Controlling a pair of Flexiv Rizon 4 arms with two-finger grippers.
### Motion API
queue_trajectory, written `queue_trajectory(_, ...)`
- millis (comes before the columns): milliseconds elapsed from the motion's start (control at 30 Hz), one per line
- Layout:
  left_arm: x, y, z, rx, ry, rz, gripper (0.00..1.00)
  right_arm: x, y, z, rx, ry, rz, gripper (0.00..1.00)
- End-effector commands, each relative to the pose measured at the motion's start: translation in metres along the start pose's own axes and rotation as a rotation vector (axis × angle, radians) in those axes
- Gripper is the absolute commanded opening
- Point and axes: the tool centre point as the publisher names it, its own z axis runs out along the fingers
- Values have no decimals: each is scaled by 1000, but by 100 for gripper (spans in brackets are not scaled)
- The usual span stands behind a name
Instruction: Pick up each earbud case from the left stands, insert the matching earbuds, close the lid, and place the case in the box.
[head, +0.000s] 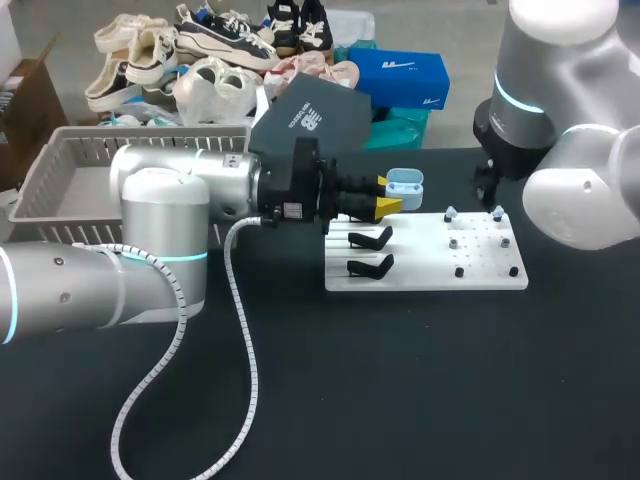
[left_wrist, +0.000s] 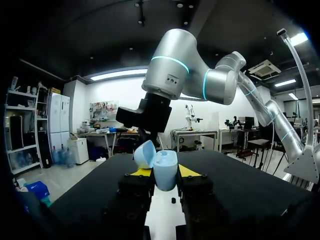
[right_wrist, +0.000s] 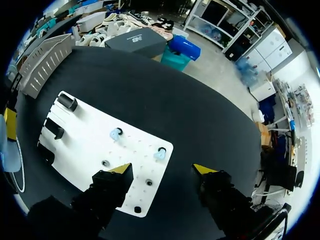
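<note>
Head view had the left arm stretched flat across from the frame's left, its left end effector (head: 388, 197) clenched on the pale blue earbud case (head: 405, 183) near the upper left corner of the white board (head: 430, 268). In the left wrist view the case stood upright between the fingers with its lid (left_wrist: 145, 154) tipped open.

So 1 case was off its stand, and nothing was loaded. 2 blue earbuds (right_wrist: 116, 134) sat on their pegs and 3 black stands (head: 370, 239) showed bare. The grey crate (head: 60, 165) at upper left, likely the box, held no case that I could see. Inserting, closing and boxing were all to come, I judged.

Right arm hung steeply from the upper right. Its right end effector (right_wrist: 163, 168) was released, fingers spread, with the earbuds just ahead of them.
</note>
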Motion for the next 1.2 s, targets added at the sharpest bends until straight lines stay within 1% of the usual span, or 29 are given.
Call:
queue_trajectory(33, 0, 1, 0, 2, 1, 0, 0, -2, 4, 9, 4, 9, 4, 72)
queue_trajectory(133, 0, 1, 0, 2, 1, 0, 0, -1, 6, 14, 0, 15, 2, 71)
queue_trajectory(167, 0, 1, 0, 2, 1, 0, 0, 0, 7, 17, -2, 18, 2, 67)
queue_trajectory(233, 0, 1, 0, 2, 1, 0, 0, 1, 7, 21, -5, 22, 0, 63)
queue_trajectory(300, 0, 1, 0, 2, 1, 0, 0, 2, 7, 23, -6, 26, -1, 62)
queue_trajectory(367, 0, 1, 0, 2, 1, 0, 0, 2, 7, 27, -7, 30, -1, 56)
queue_trajectory(500, 0, 1, 0, 2, 1, 0, 0, 2, 7, 31, -6, 38, -2, 50)
queue_trajectory(1000, 0, 1, 0, 2, 1, 0, 0, -2, 6, 48, -13, 51, 8, 45)
queue_trajectory(1100, 0, 1, 0, 2, 1, 0, 0, -3, 5, 50, -12, 53, 9, 42)
queue_trajectory(1200, 0, 1, 0, 2, 1, 0, 0, -2, 6, 52, -12, 56, 7, 42)
